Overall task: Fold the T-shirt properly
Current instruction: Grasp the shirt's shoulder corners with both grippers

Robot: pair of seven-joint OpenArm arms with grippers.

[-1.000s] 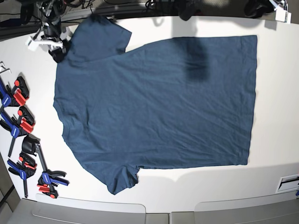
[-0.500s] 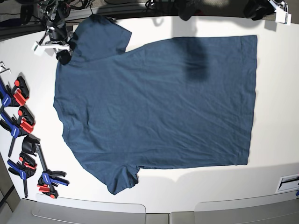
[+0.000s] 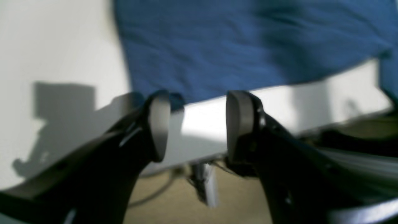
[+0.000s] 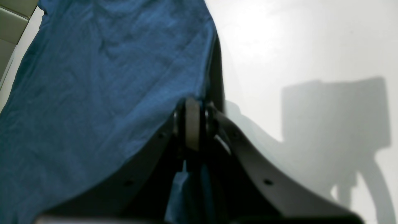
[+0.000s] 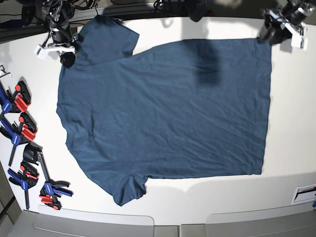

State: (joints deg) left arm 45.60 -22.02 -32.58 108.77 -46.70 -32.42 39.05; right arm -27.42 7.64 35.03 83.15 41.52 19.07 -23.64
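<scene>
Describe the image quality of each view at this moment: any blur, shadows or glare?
Left wrist: soft with motion blur, the left claw and T-shirt smeared, and a blocky shadow on the table. Right wrist: sharper cloth weave, right claw dark in the foreground, glare on the table beside a hard shadow. Base: evenly lit and crisp, with a dark shadow patch on the shirt.

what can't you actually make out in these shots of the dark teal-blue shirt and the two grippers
- Dark teal-blue cotton T-shirt: neck label not visible in any view.
- Right gripper: the right wrist view hides how much cloth it pinches.
- Left gripper: motion blur in the left wrist view; small at the frame's edge in the base view.
</scene>
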